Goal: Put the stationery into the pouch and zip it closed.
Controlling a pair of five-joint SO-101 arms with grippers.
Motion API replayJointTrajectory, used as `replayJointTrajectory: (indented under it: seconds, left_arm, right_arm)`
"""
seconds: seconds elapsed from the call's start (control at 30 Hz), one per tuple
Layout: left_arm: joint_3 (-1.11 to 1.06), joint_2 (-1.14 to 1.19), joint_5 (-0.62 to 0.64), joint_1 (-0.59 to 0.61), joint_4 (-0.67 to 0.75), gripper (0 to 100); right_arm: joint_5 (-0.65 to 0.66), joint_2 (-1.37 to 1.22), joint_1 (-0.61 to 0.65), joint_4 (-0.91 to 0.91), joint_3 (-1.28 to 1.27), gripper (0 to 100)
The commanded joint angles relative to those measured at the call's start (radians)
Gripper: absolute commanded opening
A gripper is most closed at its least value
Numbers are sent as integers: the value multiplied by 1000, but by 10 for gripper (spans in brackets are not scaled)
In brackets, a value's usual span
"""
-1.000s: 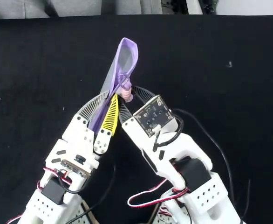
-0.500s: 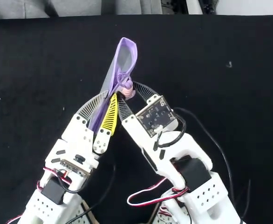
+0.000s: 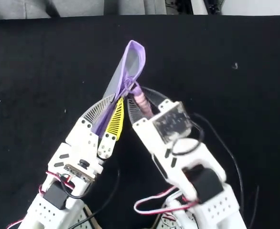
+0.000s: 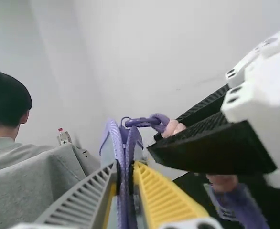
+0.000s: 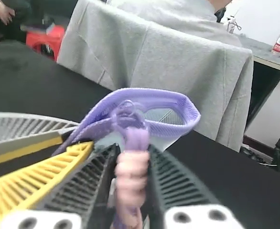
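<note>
High view: my left end effector (image 3: 117,101) pinches the purple pouch (image 3: 130,59) up off the worktop (image 3: 226,71). My right end effector (image 3: 142,97) pinches the pink zipper pull at its mouth. That mouth looks thin, so the stick may miss and drop.

Lab: black table (image 3: 235,47), draped chair (image 5: 154,62)

At upper centre of the high view, over the black cloth table (image 3: 235,95), the purple mesh pouch (image 3: 132,59) is clamped from lower left by the left gripper (image 3: 116,100), and immediately right of it the right gripper (image 3: 139,94) pinches the pink, purple-tipped zipper pull (image 3: 143,102) beside the pouch's lower end.
</note>
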State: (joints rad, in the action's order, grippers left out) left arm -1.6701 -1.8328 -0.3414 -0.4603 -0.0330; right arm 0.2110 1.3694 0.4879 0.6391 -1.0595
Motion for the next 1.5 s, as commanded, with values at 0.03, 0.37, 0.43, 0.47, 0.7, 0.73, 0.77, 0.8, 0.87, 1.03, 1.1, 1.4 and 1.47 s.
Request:
replayJointTrajectory:
  seconds: [0.03, 0.37, 0.43, 0.47, 0.7, 0.73, 0.77, 0.8, 0.87, 1.03, 1.1, 1.4, 1.47]
  left_arm:
    - [-19, 6, 11, 7, 5, 28]
    - [-19, 6, 11, 7, 5, 28]
    - [-21, 6, 11, 7, 5, 28]
    - [-21, 6, 11, 7, 5, 28]
    - [-22, 6, 11, 7, 5, 28]
    - [-22, 6, 11, 7, 5, 28]
    - [-22, 6, 11, 7, 5, 28]
    - [-22, 6, 11, 7, 5, 28]
    - [-22, 6, 11, 7, 5, 28]
    - [-22, 6, 11, 7, 5, 28]
    - [-24, 6, 11, 7, 5, 28]
    - [-24, 6, 11, 7, 5, 28]
    - [-24, 6, 11, 7, 5, 28]
  right_arm:
    - [-41, 157, -11, 109, 8, 223]
    - [-37, 168, -9, 80, -84, 223]
    - [-37, 159, 11, 55, -101, 223]
    - [-37, 154, 23, 41, -110, 223]
    - [-37, 120, 34, -34, -139, 222]
    - [-37, 114, 37, -37, -139, 222]
    - [-37, 107, 38, -37, -139, 222]
    - [-37, 99, 38, -44, -139, 222]
    - [-44, 81, 38, -72, -143, 222]
    - [-44, 25, 40, -129, -163, 213]
    - [-44, 19, 40, -133, -162, 177]
    - [-41, 19, 35, -129, -162, 129]
    - [-40, 19, 35, -129, -162, 129]
